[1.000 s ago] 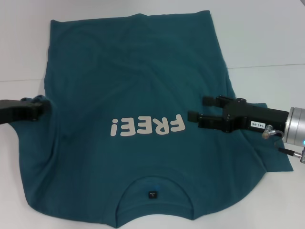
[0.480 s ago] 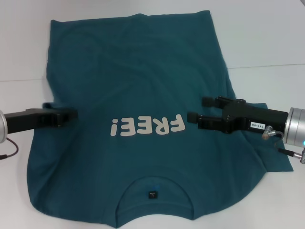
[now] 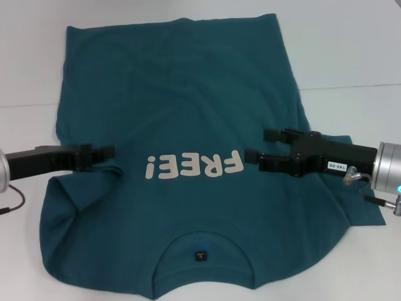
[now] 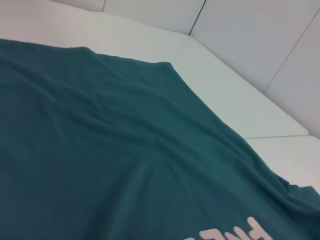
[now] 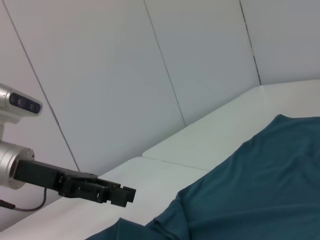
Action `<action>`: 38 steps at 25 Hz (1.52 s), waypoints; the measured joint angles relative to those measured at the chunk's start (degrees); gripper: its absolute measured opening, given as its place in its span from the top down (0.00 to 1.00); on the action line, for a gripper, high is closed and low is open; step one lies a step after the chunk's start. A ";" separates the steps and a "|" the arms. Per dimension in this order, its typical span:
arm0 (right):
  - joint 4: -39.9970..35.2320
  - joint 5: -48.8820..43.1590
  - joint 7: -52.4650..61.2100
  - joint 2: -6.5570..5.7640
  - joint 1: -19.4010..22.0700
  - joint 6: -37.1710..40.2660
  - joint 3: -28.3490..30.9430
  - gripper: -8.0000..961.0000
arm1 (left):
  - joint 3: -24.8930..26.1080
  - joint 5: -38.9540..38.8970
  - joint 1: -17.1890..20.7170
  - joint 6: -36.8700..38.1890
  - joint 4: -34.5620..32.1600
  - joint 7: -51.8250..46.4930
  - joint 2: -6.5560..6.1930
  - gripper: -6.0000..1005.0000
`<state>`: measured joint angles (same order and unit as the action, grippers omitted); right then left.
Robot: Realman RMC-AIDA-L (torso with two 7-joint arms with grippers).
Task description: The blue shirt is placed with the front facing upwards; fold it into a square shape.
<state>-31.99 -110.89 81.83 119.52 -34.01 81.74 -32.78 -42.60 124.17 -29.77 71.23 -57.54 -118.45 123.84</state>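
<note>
The blue shirt [image 3: 188,94] lies front up on the white table, its cream "FREE!" lettering [image 3: 194,166] mid-chest and its collar with a black tag [image 3: 200,256] nearest me. My left gripper [image 3: 105,152] reaches in from the left, opening over the shirt's left sleeve fabric, which is pulled inward over the body and leaves a fold [image 3: 59,182] at that side. Over the shirt's right side my right gripper [image 3: 258,144] hovers open beside the lettering, holding nothing. The left wrist view shows shirt cloth [image 4: 125,165], the table and wall panels. The right wrist view shows the left gripper [image 5: 117,195] far off.
The right sleeve [image 3: 360,213] lies flat on the table [image 3: 351,50] under my right arm. A seam [image 3: 351,86] crosses the tabletop. White wall panels [image 5: 200,75] stand behind the table.
My left gripper has travelled right from the shirt's left edge onto the body, dragging the left sleeve inward. The right gripper has barely shifted.
</note>
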 joint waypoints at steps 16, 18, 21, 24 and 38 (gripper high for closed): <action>-0.41 0.06 0.50 0.00 -0.23 -0.30 0.00 0.02 | 0.44 0.51 4.74 2.53 -0.73 -1.48 -0.44 0.20; -0.42 0.05 0.51 0.00 -0.33 -0.31 0.00 0.02 | 0.44 0.60 4.84 2.54 -0.40 -1.87 -0.44 0.20; -0.39 -0.10 0.52 0.00 -0.40 -0.35 0.00 0.02 | 0.44 1.61 4.99 2.09 -0.10 -2.29 -0.31 0.20; -0.36 -0.18 0.52 0.00 -0.41 -0.36 0.00 0.02 | 0.39 3.08 5.01 1.06 1.03 -2.75 -0.21 0.20; -0.51 -0.29 0.61 0.00 -0.25 0.06 -0.32 0.02 | 0.41 4.62 5.10 -1.60 3.59 -2.82 -0.35 0.20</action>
<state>-32.50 -111.18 82.44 119.52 -34.26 81.80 -33.10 -42.18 128.80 -24.67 69.63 -53.95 -121.28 123.49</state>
